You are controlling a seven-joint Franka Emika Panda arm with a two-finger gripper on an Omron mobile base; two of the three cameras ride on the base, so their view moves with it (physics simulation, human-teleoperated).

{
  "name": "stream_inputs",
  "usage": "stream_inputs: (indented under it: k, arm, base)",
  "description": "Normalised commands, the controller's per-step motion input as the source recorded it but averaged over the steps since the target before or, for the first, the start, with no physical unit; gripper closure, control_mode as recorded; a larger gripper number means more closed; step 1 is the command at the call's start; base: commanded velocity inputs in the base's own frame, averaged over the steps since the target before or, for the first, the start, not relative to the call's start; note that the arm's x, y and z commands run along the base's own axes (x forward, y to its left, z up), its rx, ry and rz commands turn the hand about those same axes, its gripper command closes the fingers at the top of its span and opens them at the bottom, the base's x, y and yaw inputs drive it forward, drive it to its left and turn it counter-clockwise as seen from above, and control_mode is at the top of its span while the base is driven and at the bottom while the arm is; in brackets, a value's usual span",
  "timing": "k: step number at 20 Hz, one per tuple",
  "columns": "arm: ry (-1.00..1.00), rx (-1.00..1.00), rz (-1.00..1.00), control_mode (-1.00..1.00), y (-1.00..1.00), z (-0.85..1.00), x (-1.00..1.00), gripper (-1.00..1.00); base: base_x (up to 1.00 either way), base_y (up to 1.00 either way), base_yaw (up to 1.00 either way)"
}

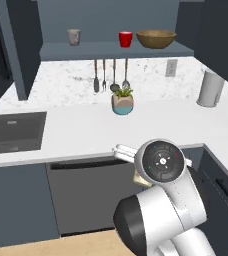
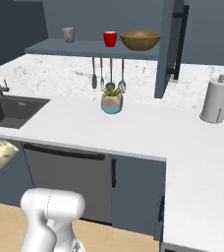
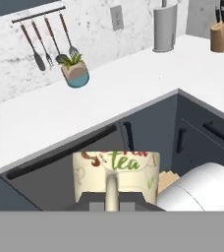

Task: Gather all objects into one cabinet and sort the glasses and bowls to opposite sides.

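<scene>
White L-shaped counter (image 1: 86, 131) under a speckled marble backsplash (image 1: 61, 80), wood floor (image 2: 1, 224) below.

The shelf (image 1: 56, 51) carries a taupe mug (image 1: 74, 37), red cup (image 1: 125, 39) and wooden bowl (image 1: 156, 38) — the white bench (image 1: 76, 130) holds a small teal-and-peach planter (image 1: 122, 103) and paper-towel roll (image 1: 210, 89).

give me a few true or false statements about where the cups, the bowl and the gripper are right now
1. The red cup stands on the shelf just left of the wooden bowl. True.
2. The cream patterned mug sits on the counter beside the sink. False: the gripper holds it by its handle, in front of the lower cabinets.
3. The taupe mug is at the left end of the shelf. True.
4. The small teal-and-peach vessel holding a plant is on the shelf. False: it stands on the white counter below the hanging utensils.
5. The wooden bowl lies upside down. False: it sits upright.
</scene>
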Motion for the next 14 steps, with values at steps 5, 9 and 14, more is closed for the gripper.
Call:
stream_inputs:
  k: [5,9,14]
  arm:
    - [0.0,0.0,0.0,1.0,0.0,0.0,0.0,1.0]
    - [0.0,0.0,0.0,1.0,0.0,0.0,0.0,1.0]
    - [0.0,0.0,0.0,1.0,0.0,0.0,0.0,1.0]
  base:
    - [1.0,-0.4,0.0]
    - [0.78,0.01,0.0]
    - [0.0,0.22,0.0]
